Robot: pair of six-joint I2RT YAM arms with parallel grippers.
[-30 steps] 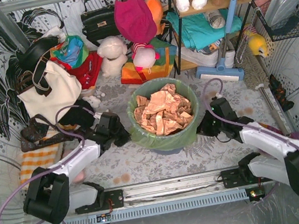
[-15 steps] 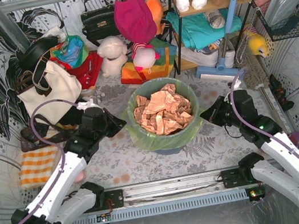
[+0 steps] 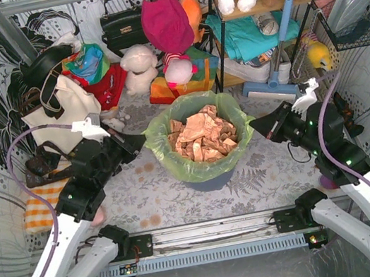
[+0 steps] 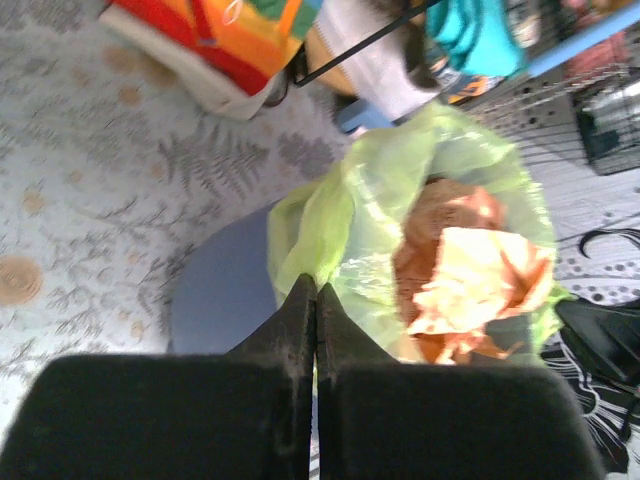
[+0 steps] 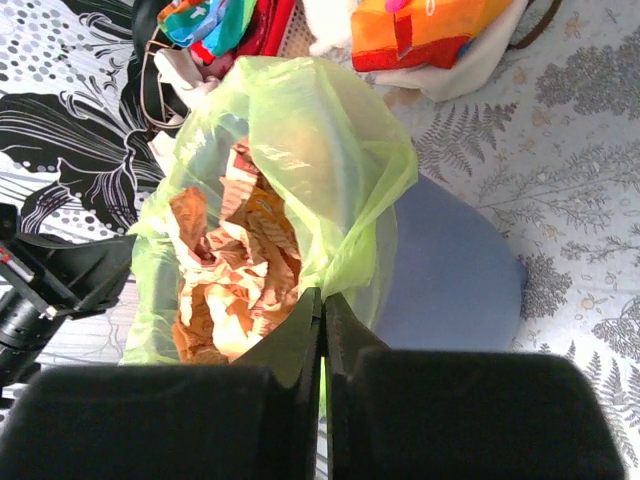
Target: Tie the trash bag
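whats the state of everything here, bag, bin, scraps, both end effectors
trash bag: untied, mouth open, rim stretched out to both sides, sitting in the bin
scraps: crumpled, piled inside the bag
bin: upright, holding the bag
left end effector: shut on the bag's left rim
right end effector: shut on the bag's right rim

No words or numbers can be read in any view. The striped cloth has a small white mark on it, but it is too blurry to make out.
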